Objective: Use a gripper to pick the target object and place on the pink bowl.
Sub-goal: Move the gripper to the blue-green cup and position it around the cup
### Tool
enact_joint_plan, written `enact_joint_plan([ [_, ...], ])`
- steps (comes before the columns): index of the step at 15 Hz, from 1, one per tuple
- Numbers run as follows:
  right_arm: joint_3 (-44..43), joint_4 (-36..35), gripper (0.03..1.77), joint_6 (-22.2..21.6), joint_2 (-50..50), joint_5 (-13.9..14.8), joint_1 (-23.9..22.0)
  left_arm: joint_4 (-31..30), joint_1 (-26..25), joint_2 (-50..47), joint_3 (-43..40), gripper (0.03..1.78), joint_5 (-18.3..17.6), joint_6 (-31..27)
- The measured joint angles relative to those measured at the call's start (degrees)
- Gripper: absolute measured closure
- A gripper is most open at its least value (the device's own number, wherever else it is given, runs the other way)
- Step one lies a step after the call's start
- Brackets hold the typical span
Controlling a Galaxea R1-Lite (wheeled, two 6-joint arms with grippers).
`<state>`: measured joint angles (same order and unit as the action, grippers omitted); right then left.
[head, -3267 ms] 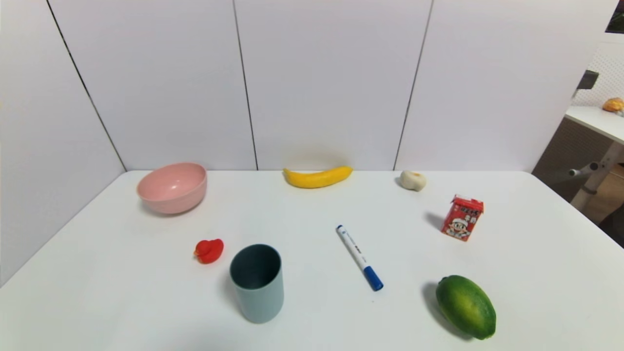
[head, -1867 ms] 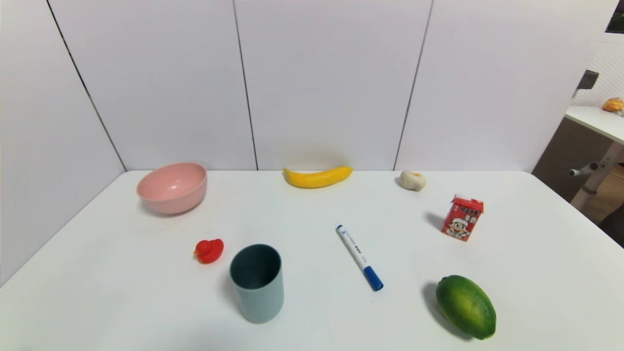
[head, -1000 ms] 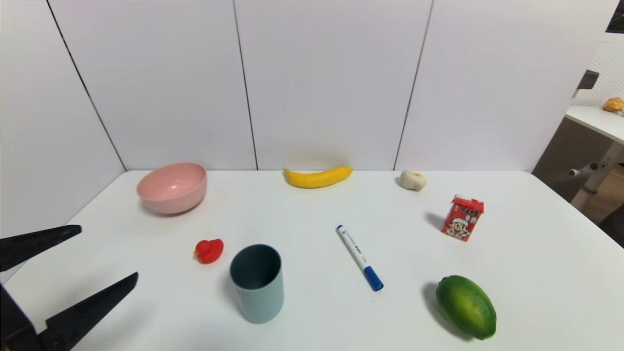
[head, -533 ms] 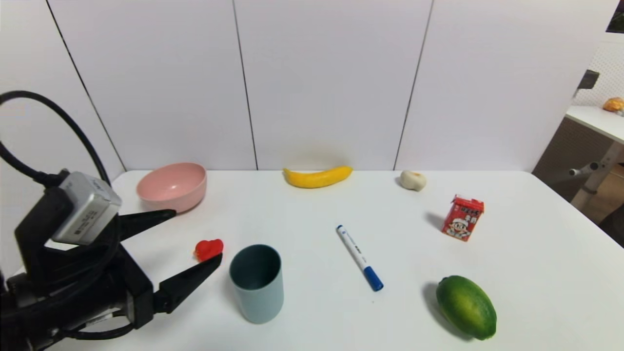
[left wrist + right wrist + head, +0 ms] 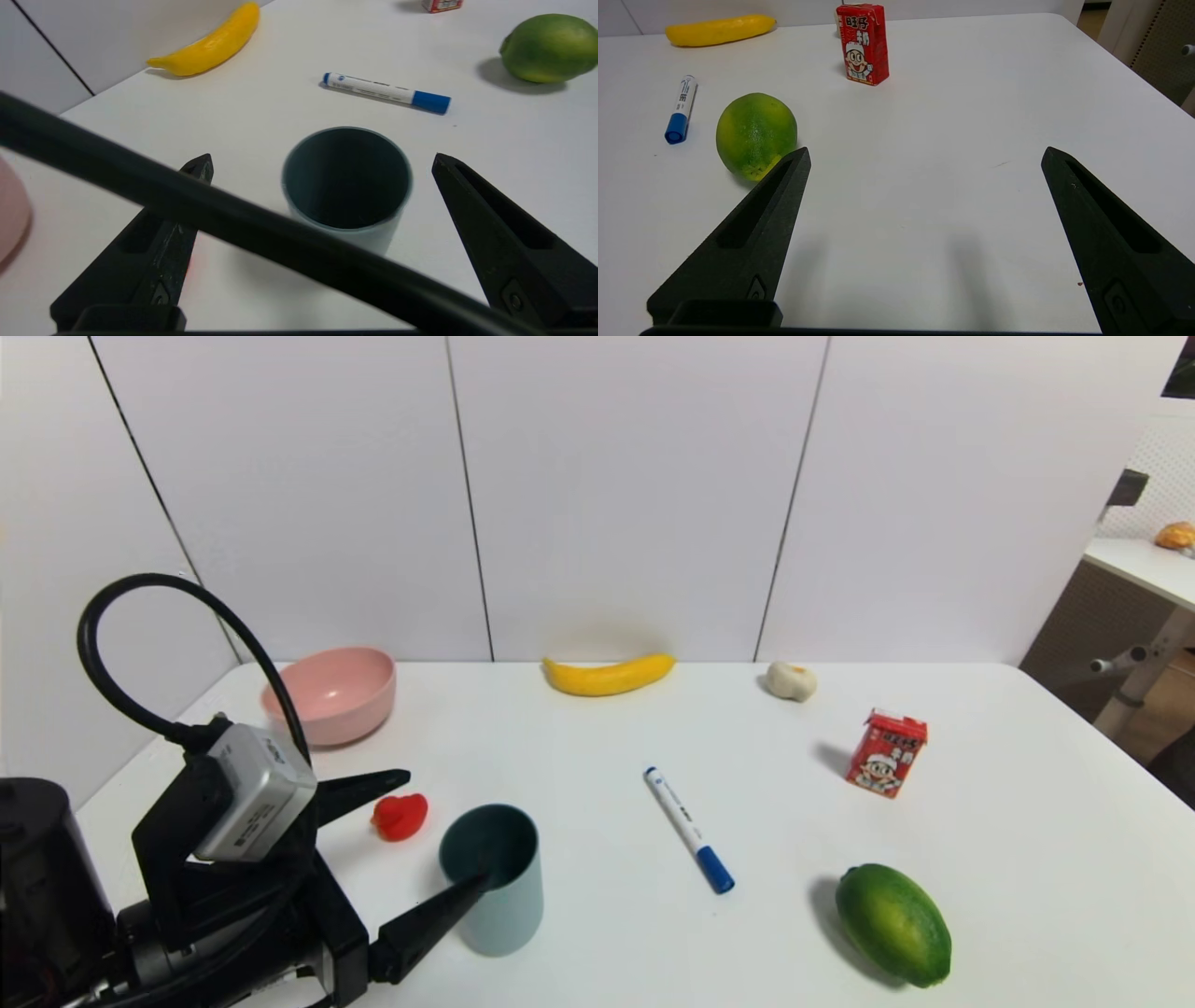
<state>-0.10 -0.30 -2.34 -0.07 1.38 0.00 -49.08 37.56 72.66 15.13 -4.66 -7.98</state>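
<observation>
The left gripper (image 5: 446, 833) had swung in from the desk's (image 5: 597, 952) left edge, fingers spread wide, to flank the upright cup (image 5: 492, 877), likely readying a grasp. The cup stood beside the red duck (image 5: 400, 816), well apart from the pink bowl (image 5: 331, 694). The right gripper (image 5: 924, 156) hung wide, unseen from the head. A cable (image 5: 224, 224) crossed the left wrist view.

Right gripper (image 5: 924, 156) fingers (image 5: 752, 238) wide apart above table (image 5: 971, 116), nr lime (image 5: 755, 134).
</observation>
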Motion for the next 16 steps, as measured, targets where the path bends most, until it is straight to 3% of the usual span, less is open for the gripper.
enact_joint_plan([
  [3,0.0,-0.02,0.09,-0.02,0.0,-0.01,-0.02,-2.63,1.85,1.27,-1.24,0.12,0.02,0.52],
  [7,0.0,-0.02,0.09,0.0,0.0,0.0,0.0,-4.8,2.13,4.11,-1.82,0.71,0.11,0.66],
  [10,0.0,0.0,0.09,0.0,0.0,-0.01,0.0,-7.45,2.23,6.17,-1.82,1.03,0.11,0.66],
  [11,0.0,-0.02,0.09,0.0,0.0,0.0,0.0,-7.91,2.23,6.56,-1.82,1.25,0.15,0.66],
  [12,0.0,0.0,0.09,-0.02,0.0,0.0,0.0,-8.0,2.18,6.78,-1.82,1.7,0.17,0.66],
  [16,0.0,-0.05,0.09,-0.05,0.0,0.0,0.0,-8.06,2.16,6.95,-1.49,1.76,0.3,0.61],
])
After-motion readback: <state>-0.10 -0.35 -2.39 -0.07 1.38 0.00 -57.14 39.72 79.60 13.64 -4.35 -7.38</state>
